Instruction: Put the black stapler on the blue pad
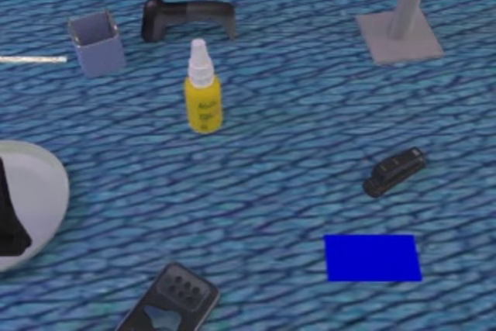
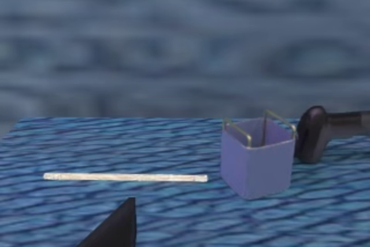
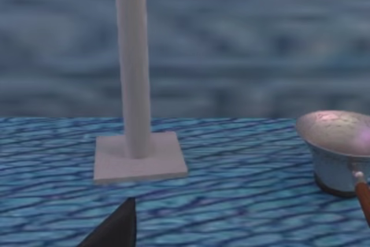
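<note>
The black stapler (image 1: 395,170) lies tilted on the table's right side, a short way beyond the blue pad (image 1: 372,257), which lies flat near the front right. Neither gripper is near them. My left arm (image 1: 27,199) is out of the top view. Its gripper (image 2: 231,238) is open over bare table, with one dark fingertip (image 2: 121,227) showing. My right arm is out of the top view. Its gripper (image 3: 167,238) is open too, low over the table, with one fingertip (image 3: 118,227) showing. Stapler and pad do not show in either wrist view.
A yellow bottle (image 1: 203,91) stands mid-table. At the back left are a lavender cup (image 1: 96,42), a curved black handheld device (image 1: 186,17) and a thin white stick (image 1: 31,59). A white post on a square base (image 1: 399,32) stands back right. A flat buttoned device (image 1: 174,300) lies at the front.
</note>
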`<control>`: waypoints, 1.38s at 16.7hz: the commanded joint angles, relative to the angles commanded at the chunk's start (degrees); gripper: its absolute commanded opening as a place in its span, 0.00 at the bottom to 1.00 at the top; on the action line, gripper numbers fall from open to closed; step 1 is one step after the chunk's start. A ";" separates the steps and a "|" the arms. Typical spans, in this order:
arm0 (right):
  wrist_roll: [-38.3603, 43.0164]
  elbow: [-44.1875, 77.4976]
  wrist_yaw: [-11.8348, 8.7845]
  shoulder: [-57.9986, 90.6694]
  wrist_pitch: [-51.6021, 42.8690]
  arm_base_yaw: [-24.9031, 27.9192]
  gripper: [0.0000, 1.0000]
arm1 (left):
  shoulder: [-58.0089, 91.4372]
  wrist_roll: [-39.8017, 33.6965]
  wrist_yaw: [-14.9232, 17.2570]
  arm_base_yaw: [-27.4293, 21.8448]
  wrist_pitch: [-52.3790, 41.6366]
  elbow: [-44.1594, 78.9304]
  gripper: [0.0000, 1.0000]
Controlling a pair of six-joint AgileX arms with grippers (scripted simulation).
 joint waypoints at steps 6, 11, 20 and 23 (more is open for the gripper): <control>4.96 5.92 -0.12 5.93 -4.42 1.42 1.00 | 0.00 0.00 0.00 0.00 0.00 0.00 1.00; 19.39 24.97 -0.06 26.96 -17.75 5.20 1.00 | 0.00 0.00 0.00 0.00 0.00 0.00 1.00; 52.16 67.52 0.27 81.57 -49.63 13.99 1.00 | 0.00 0.00 0.00 0.00 0.00 0.00 1.00; 61.76 79.88 0.24 95.89 -58.64 16.60 1.00 | 0.00 0.00 0.00 0.00 0.00 0.00 1.00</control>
